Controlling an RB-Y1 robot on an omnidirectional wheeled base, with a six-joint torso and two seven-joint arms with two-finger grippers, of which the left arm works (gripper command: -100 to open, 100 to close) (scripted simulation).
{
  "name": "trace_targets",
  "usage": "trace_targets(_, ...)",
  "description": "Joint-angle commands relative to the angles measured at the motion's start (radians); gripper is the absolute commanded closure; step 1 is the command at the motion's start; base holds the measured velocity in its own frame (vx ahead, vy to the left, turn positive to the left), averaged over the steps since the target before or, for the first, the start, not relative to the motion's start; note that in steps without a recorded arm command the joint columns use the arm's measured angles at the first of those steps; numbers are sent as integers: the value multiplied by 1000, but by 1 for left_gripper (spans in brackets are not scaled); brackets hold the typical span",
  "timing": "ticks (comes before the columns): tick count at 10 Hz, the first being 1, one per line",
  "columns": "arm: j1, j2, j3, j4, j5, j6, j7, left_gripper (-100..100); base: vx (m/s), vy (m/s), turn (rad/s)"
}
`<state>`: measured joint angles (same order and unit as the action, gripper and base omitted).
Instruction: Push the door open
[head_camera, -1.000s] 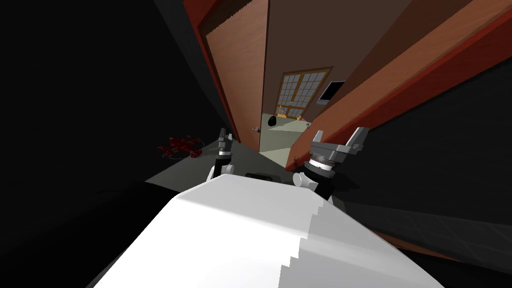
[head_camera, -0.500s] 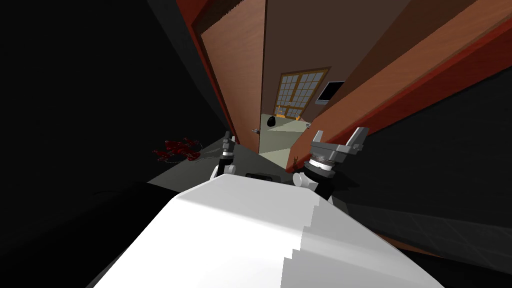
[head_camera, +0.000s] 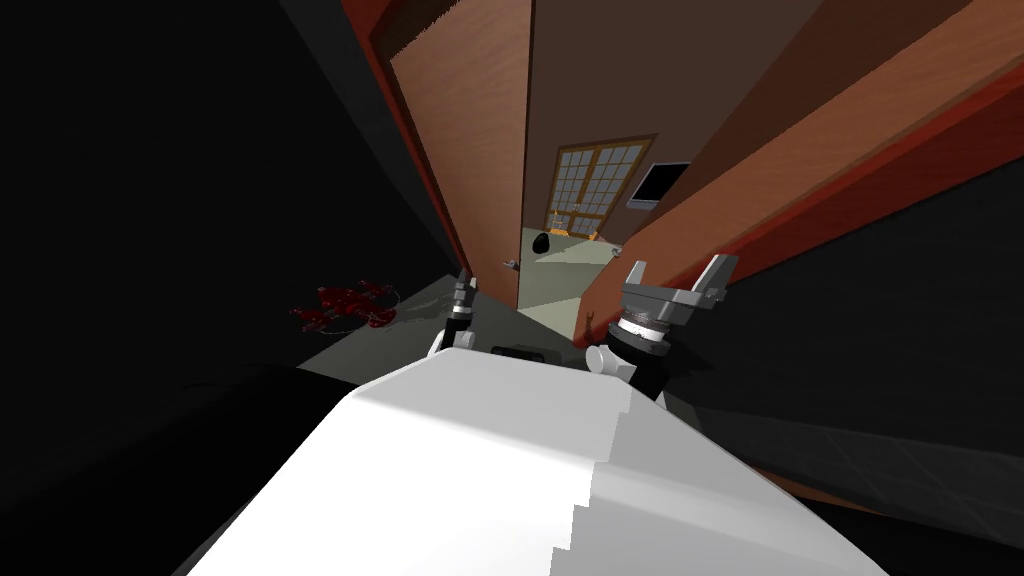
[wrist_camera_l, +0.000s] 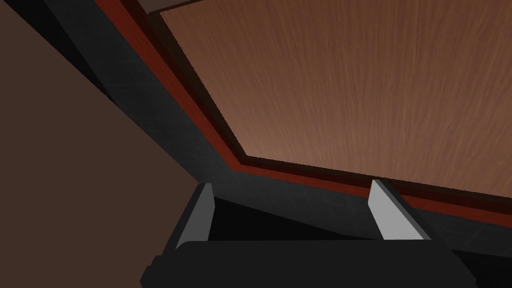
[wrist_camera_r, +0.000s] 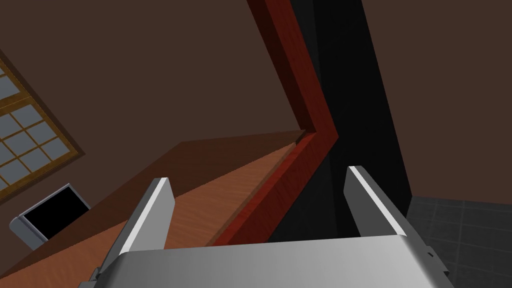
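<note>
Head view: door (head_camera: 470, 150) is ajar, its panel standing tall to the left of the gap, handle (head_camera: 510, 263) at the free edge. Left pincer (head_camera: 462, 290) sits low at the panel face, so it's the nearer arm. Right pincer (head_camera: 678, 282) is released, over by the red frame (head_camera: 860, 185).
Left wrist view: fingers released and empty, wood panel dead ahead. Contact: can't tell.
Right wrist view: fingers apart, aimed at the frame corner, off the door.
</note>
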<state>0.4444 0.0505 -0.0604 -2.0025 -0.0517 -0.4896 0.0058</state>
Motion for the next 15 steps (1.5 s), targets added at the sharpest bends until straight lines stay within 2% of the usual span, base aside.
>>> trace_targets(1,-12,4,-10,44,1,-11,2,-100,94,38,-66)
trace_targets(2,-21,8,-16,74,2,-18,3,-100,106,52,-61)
trace_targets(3,-21,8,-16,74,2,-18,3,-100,73,38,-16)
trace_targets(11,-91,28,-63,326,13,-81,17,-100,82,55,-61)
trace_targets(13,-100,30,-69,359,14,-89,19,-100,81,58,-49)
trace_targets(15,-118,33,-81,424,17,-105,22,-100,67,39,-52)
